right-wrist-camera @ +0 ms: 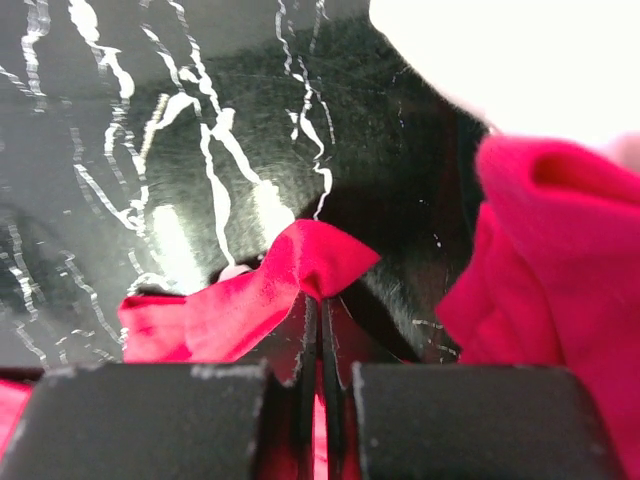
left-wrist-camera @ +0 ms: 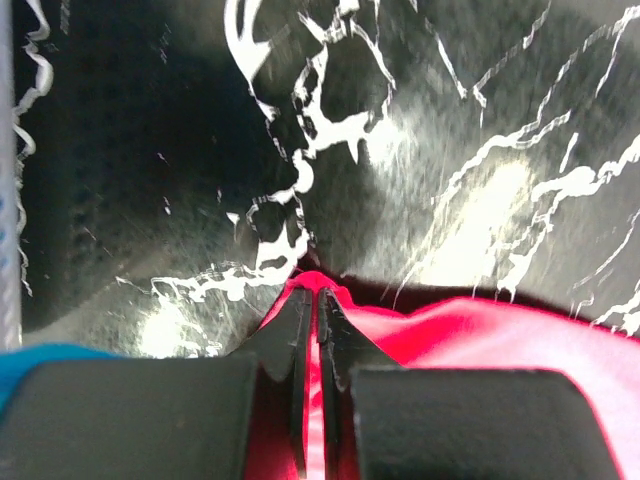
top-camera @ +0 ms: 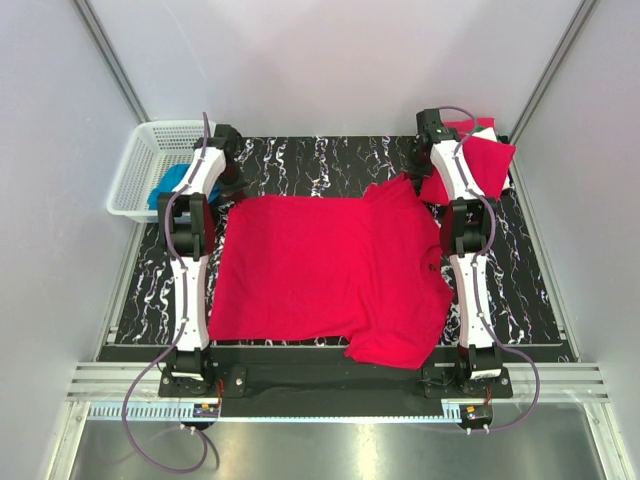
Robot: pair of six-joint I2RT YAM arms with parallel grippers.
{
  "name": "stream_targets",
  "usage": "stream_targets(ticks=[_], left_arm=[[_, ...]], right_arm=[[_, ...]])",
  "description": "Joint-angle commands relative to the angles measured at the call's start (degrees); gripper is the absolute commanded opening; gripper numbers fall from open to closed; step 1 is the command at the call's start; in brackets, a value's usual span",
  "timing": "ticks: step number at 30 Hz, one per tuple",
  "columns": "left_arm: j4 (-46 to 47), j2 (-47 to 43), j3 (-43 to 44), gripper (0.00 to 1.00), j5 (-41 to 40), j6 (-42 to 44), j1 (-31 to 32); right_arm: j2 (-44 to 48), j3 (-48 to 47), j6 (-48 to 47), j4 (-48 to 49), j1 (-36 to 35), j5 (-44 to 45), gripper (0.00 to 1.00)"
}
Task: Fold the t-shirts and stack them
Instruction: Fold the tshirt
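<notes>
T-shirt (top-camera: 320, 270) x1 spread, pile (top-camera: 490, 165) x1 far-R.

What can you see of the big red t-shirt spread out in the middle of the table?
It is a bright red short-sleeved t-shirt of soft-looking cloth, spread out almost flat on the black marbled table, with a few wrinkles near its sleeves. The left gripper pinches its far left corner and the right gripper pinches a fold at its far right. Its near sleeve reaches the table's front edge.
</notes>
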State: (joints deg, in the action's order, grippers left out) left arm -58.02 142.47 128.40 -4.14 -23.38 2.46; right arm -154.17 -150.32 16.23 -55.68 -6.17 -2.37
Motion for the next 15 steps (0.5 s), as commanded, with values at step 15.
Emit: stream_targets(ticks=[15], left_arm=[[2.9, -7.8, 1.2, 0.00, -2.1, 2.5, -0.3]], right_arm=[[10.3, 0.6, -1.6, 0.7, -0.4, 1.3, 0.00]])
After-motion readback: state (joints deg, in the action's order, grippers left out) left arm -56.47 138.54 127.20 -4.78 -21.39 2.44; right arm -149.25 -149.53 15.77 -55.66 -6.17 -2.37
